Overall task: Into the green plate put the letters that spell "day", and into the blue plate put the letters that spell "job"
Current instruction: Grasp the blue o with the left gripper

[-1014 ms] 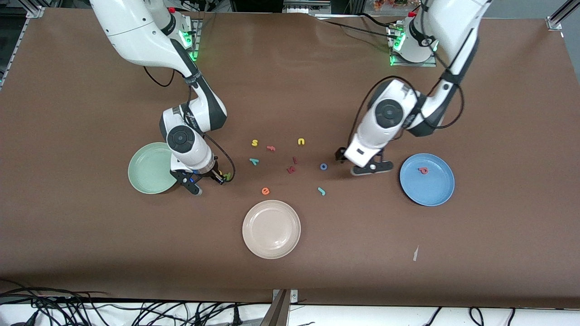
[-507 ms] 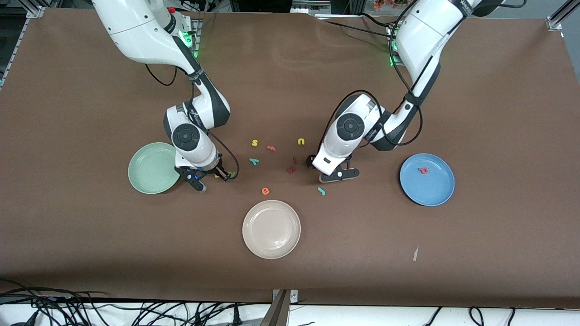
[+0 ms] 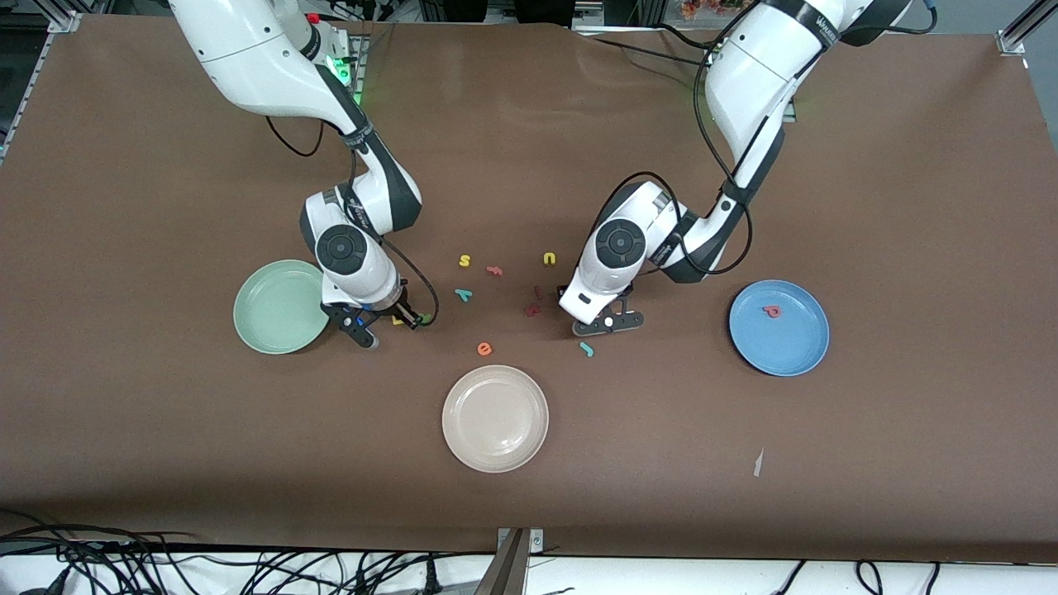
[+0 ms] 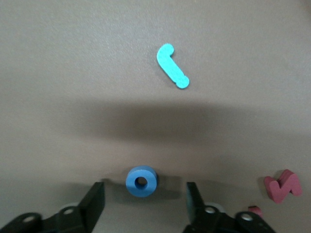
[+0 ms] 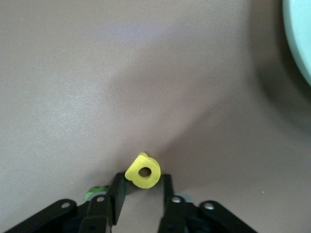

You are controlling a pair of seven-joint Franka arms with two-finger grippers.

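Left gripper [image 4: 143, 204] low over the bench [image 3: 826, 463], fingers [image 4: 95, 204] parted on either side of the blue ring "o" [image 4: 141, 181], neither touching it. Ring flat on the bench, thick foam, small round hole. Teal hooked "j" [image 4: 172, 65] apart from it, lying flat; in the front view that "j" [image 3: 586, 349] just nearer the camera than the left gripper [image 3: 597, 318]. Dark red letters [image 4: 283, 184] beside the gripper, toward the right arm's end.

Right gripper [image 5: 142, 191] part open around the yellow round-bowled letter [image 5: 143, 171], a small foam piece with a hole through its bowl, not yet gripped between the two fingers. Dark green "d" [image 5: 97, 192] only a sliver, next to one finger. Right gripper [image 3: 382, 318] just beside the green plate [image 3: 273, 307], which holds no letters.

Pink-red "b" [image 3: 772, 311] inside the blue plate [image 3: 793, 351], at the left arm's end. Teal forked "y" [image 3: 464, 293] on the bench between the arms, with yellow "s" [image 3: 464, 261] and "u" [image 3: 549, 259] farther from the camera, orange "e" [image 3: 484, 349] nearer, cream-white plate [image 3: 494, 454] nearest. "FRANKA" faintly legible on the left arm's upper link.
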